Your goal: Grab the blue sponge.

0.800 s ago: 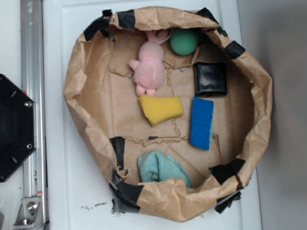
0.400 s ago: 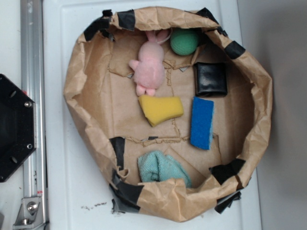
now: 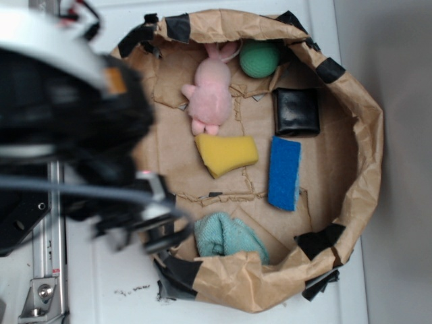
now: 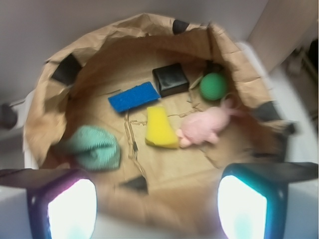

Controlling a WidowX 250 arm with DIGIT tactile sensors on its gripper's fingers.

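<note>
The arm [image 3: 74, 128] has swung in; one blue sponge [image 3: 284, 173], one yellow sponge [image 3: 226, 154].

From my exterior feed the arm [image 3: 67, 128] is a big blur, mostly black, with a pale silver-grey band curving over its top and a small orange patch on that band. A little red shows near the upper edge. A dark cable [image 3: 88, 192] runs across its lower part, and a small white block sits beside the black end pieces. On my wrist feed I see only two fingers [image 4: 62, 204], dark-edged blocks with bright, washed-out white faces, one rimmed purple, the other teal.
</note>
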